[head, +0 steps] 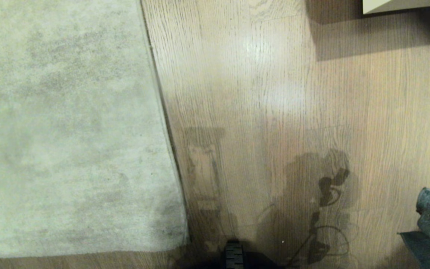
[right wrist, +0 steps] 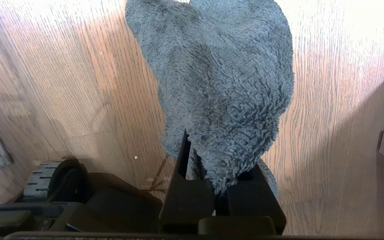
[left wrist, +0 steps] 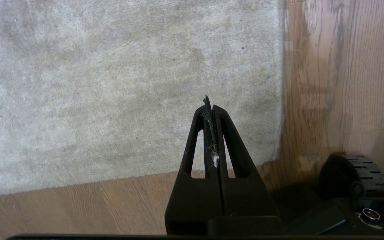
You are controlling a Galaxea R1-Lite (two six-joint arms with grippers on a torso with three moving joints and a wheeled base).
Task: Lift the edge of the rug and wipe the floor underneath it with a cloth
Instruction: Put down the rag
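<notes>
You are looking at a lived-in room of a home: light wood-grain plank floor [head: 274, 93] with a soft sheen, a large pale, mottled rug [head: 62, 130] laid over it, and the corner of pale furniture [head: 405, 5] casting a shadow.

You have one rug [head: 69, 130], one cloth [right wrist: 218, 83], two grippers (left gripper [left wrist: 209, 103], right gripper [right wrist: 192, 146]) and one base wheel [head: 234, 254] in sight.
</notes>
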